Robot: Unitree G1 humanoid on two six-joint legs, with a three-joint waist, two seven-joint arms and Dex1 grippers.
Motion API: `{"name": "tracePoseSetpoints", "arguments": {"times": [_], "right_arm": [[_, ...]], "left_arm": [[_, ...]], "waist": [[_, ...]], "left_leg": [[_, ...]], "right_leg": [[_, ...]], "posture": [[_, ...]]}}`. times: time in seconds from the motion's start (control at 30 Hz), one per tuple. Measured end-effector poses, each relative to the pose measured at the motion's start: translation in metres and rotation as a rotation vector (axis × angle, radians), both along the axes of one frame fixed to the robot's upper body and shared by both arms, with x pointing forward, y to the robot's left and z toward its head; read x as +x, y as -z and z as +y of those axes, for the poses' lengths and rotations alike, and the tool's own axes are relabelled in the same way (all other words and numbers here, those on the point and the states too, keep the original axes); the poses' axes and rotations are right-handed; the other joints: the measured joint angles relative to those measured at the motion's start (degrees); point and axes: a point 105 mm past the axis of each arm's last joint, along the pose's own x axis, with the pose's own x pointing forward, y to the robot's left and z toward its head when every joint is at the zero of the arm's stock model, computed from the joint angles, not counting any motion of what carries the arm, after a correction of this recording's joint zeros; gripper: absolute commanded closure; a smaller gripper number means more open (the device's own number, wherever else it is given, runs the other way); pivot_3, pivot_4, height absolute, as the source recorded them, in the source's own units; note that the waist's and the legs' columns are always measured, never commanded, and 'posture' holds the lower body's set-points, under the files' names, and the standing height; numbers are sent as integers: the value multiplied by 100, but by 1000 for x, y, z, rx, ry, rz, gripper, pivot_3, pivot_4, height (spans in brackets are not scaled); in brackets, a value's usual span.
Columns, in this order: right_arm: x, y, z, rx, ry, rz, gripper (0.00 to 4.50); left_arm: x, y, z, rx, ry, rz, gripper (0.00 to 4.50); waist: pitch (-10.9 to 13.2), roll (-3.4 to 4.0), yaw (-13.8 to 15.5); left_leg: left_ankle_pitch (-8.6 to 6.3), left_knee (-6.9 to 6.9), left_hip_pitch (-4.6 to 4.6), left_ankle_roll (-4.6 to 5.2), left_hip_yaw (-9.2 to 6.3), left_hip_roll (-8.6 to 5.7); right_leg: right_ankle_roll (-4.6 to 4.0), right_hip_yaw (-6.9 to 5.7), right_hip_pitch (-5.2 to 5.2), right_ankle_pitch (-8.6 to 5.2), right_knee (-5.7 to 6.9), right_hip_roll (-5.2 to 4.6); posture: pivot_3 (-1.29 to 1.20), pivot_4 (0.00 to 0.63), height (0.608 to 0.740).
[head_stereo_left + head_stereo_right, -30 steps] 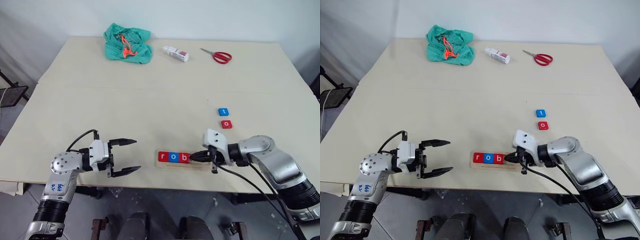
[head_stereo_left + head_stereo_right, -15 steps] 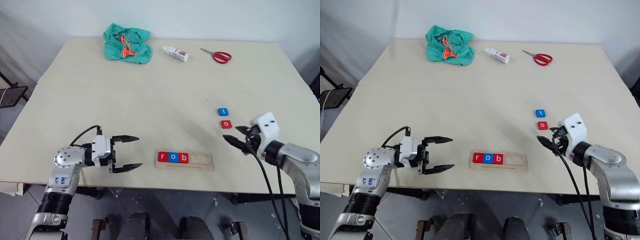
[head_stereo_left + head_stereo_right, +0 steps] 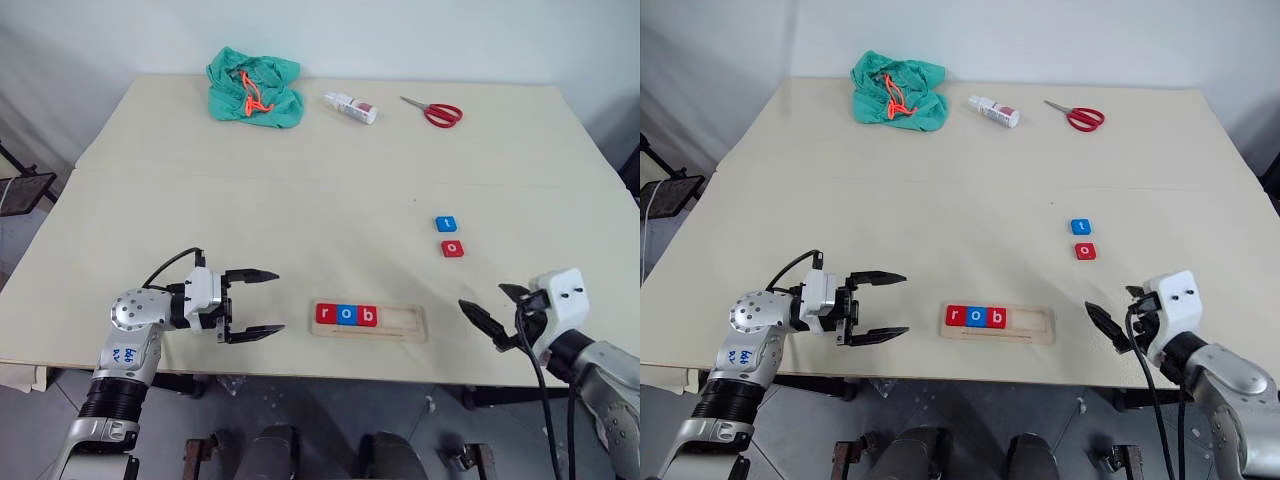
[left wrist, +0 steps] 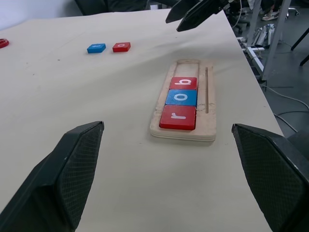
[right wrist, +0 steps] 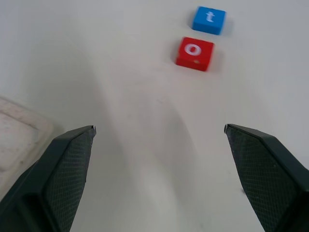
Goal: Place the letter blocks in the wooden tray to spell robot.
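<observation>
**Three tiles seated, two loose, both grippers empty**

The right gripper (image 3: 495,318) hangs with its two black fingers spread wide and nothing between them, over the near edge of the table (image 3: 330,190), to the right of the tray and apart from it. The left gripper (image 3: 263,303) is likewise splayed wide and holds nothing; it points level toward the right, near the front edge, left of the tray with a clear gap of bare tabletop between its fingertips and the tray's left end.

The narrow pale wooden tray (image 3: 405,322) with its raised rim lies lengthwise near the front edge, between the two grippers. In its left part sit three flat square tiles side by side, touching: a red tile with a white r (image 3: 324,313), a blue tile with a white o (image 3: 346,314) and a red tile with a white b (image 3: 367,316). The right part of the tray is bare wood.

Farther back and to the right of the tray, two tiles lie loose on the table: a red tile with a white o (image 3: 453,248) and, just beyond it, a blue tile with a white t (image 3: 446,223), close together but apparently not touching.

Along the far edge lie a crumpled green cloth with an orange cord (image 3: 254,88), a small white bottle on its side (image 3: 351,106) and red-handled scissors (image 3: 436,111).
</observation>
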Motion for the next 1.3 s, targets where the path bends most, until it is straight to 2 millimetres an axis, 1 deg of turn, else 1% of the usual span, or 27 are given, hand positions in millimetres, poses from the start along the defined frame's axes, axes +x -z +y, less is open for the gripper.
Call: {"name": "tracePoseSetpoints", "arguments": {"times": [0.2, 0.77, 0.83, 0.9, 0.93, 1.0, 1.03, 1.1, 1.3], "right_arm": [[-3, 0, -3, 8, 12, -7, 34], [0, -4, -4, 8, 28, -21, 34], [11, -14, 2, 14, 19, -58, 34], [26, -28, 9, 25, 13, -112, 34], [33, -30, 11, 35, 12, -120, 34], [44, -25, 13, 46, 18, -106, 34], [54, -20, 15, 56, 26, -94, 34], [67, -14, 16, 63, 35, -82, 34], [102, -6, 15, 51, 64, -100, 34]], "left_arm": [[1, 0, 0, 1, 2, 0, 0], [1, -2, 0, 3, 10, -7, 0], [1, -3, 0, 3, 11, -10, 0], [1, -3, -1, 2, 10, -12, 0], [1, -3, -1, 0, 7, -12, 0], [1, -3, 0, -1, 1, -8, 0], [0, -2, 0, -1, 0, -5, 0], [-2, -1, 0, -2, -4, -1, 0], [-6, 0, 1, -3, -22, -4, 0]], "waist": [[0, 0, 1], [0, 0, 1], [0, 0, -32], [-1, 1, -70], [-1, 1, -74], [-1, 1, -85], [0, 1, -99], [0, 1, -110], [0, 1, -154]], "left_leg": [[0, 1, 0, 0, 0, 0], [0, 1, 0, 0, 0, -1], [0, 4, 1, 0, 7, 1], [2, 2, 6, -2, 3, 3], [2, -1, 6, -2, -1, 4], [2, -4, 5, -2, -2, 1], [2, -4, 3, -2, -2, -3], [2, -4, 3, -1, -4, -5], [3, -4, 2, -1, -3, -1]], "right_leg": [[0, 0, 1, 0, 0, 0], [0, 1, 1, 0, 0, 0], [0, 4, 0, 0, 1, 0], [0, 4, 0, 0, 4, 2], [0, 2, 0, 0, 5, 3], [0, 2, 0, 0, 5, 2], [0, 2, -1, 0, 5, -1], [0, 2, -2, 0, 6, -3], [0, 0, -3, 0, 6, -1]], "posture": [[0, 150, 740], [0, 150, 740], [0, 150, 740], [0, 150, 740], [0, 150, 740], [0, 150, 740], [0, 150, 740], [0, 150, 740], [0, 150, 740]]}}
